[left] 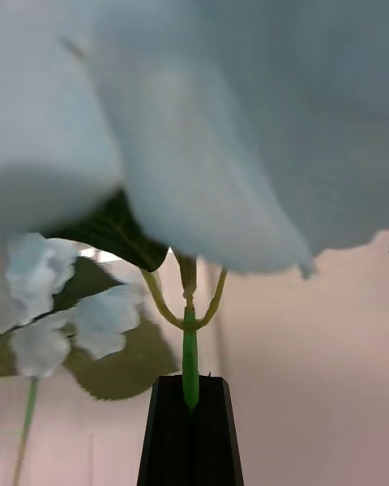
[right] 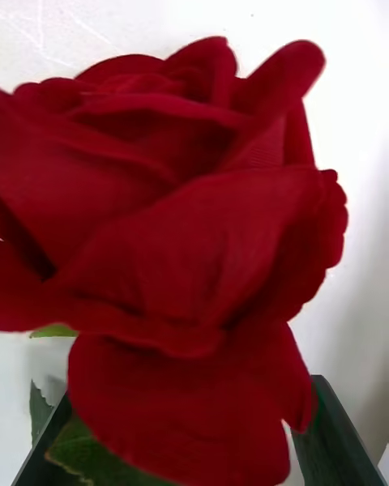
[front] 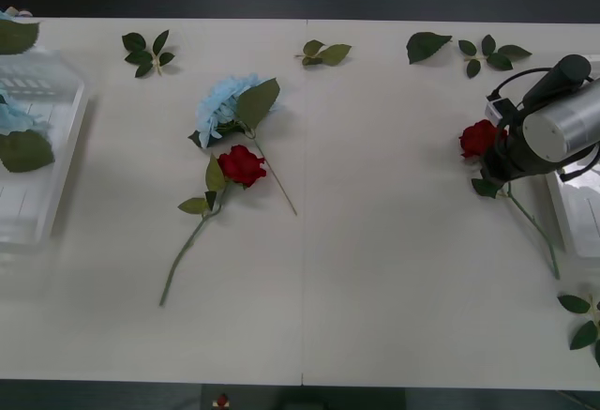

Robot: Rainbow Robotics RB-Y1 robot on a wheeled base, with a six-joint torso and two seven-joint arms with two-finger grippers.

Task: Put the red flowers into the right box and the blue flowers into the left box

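Beside right box, right gripper.

The right arm reaches in low at the table's right edge, its gripper still open around a stem. The left gripper is pinched together on another.

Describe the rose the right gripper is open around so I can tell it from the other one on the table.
Look to the table's right edge, beside the right box. There the right gripper is open around a red rose just below its bloom, its stem trailing toward the near edge. The other rose lies loose mid-table, against a blue flower.
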